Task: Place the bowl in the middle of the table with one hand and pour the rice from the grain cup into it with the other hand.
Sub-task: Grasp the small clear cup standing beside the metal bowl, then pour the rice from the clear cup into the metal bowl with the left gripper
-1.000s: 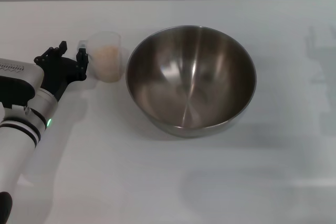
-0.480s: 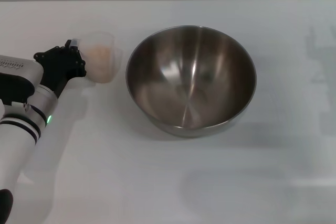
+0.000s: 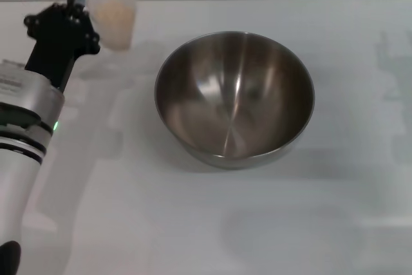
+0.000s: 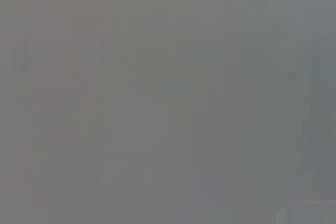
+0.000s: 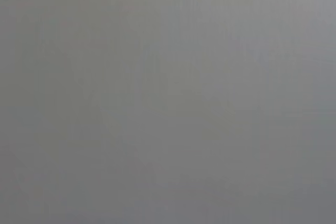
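the left gripper (image 3: pixel 82 12) held the grain cup (image 3: pixel 116 24) of rice aloft, with the steel bowl (image 3: pixel 234 98) to its right on the desk

No text, label, brand, number or sign could be read anywhere. A dark marking sat on the silver segment of the left arm (image 3: pixel 18 88) at the left edge of the head view, but it was too small to make out. The bowl (image 3: pixel 234 98), the grain cup (image 3: pixel 116 22) and the desk (image 3: pixel 193 223) carried no print that could be seen. Both wrist views showed only a plain grey field with nothing written on it.
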{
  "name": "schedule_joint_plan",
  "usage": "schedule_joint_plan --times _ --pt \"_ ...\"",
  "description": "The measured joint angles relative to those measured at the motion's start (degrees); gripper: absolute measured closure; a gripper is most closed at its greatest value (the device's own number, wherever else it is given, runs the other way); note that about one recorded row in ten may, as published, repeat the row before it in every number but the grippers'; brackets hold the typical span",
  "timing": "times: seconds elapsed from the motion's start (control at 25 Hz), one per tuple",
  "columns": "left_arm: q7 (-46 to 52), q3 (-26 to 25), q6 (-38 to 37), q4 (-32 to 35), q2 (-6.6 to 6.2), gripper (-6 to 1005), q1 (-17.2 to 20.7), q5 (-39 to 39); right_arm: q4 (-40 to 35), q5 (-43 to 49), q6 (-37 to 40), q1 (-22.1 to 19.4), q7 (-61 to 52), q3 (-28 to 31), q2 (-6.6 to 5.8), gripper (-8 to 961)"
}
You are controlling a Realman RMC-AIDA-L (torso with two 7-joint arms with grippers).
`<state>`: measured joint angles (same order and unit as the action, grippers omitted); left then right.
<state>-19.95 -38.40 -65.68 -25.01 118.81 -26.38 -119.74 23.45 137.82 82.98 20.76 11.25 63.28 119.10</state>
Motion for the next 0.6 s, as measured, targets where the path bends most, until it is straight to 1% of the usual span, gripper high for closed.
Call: schedule_joint_plan --times 0.04,0.08,0.12,0.16,0.2,0.28,0.32,0.6 --pt "-3.63 0.53 -1.86 -0.68 -0.03 974 0.09 -0.62 -0.32 0.0 0.04 0.22 0.0 0.12 0.0 464" --pt "-3.63 0.53 -1.86 -0.68 -0.03 975 0.09 -0.62 -0.66 0.0 0.07 0.48 0.0 0.28 0.0 464" --pt "-6.47 0.96 -2.93 -1.14 0.0 975 0.09 -1.42 -1.07 0.0 0.08 0.71 0.0 0.46 0.0 463" --pt "-19.81 1.86 -4.68 -3.55 0.24 975 0.24 -5.14 -1.48 0.0 0.09 1.0 0.0 0.64 0.0 463" --pt "-19.81 1.86 -4.68 -3.55 0.24 975 0.24 -5.14 -1.76 0.0 0.09 1.22 -0.09 0.76 0.0 463" --pt "-29.81 3.36 -4.44 -5.34 0.32 975 0.3 -6.66 -2.24 0.0 0.01 1.67 -0.37 0.84 0.0 463" --pt "-32.19 3.96 -4.43 -5.6 0.33 975 0.24 -6.71 -2.31 0.0 -0.07 1.79 -0.42 0.84 0.0 463" --pt "-59.17 10.55 -4.04 -6.69 0.36 975 -0.71 -6.83 -3.25 0.0 -0.2 2.99 -0.44 0.81 0.0 463"
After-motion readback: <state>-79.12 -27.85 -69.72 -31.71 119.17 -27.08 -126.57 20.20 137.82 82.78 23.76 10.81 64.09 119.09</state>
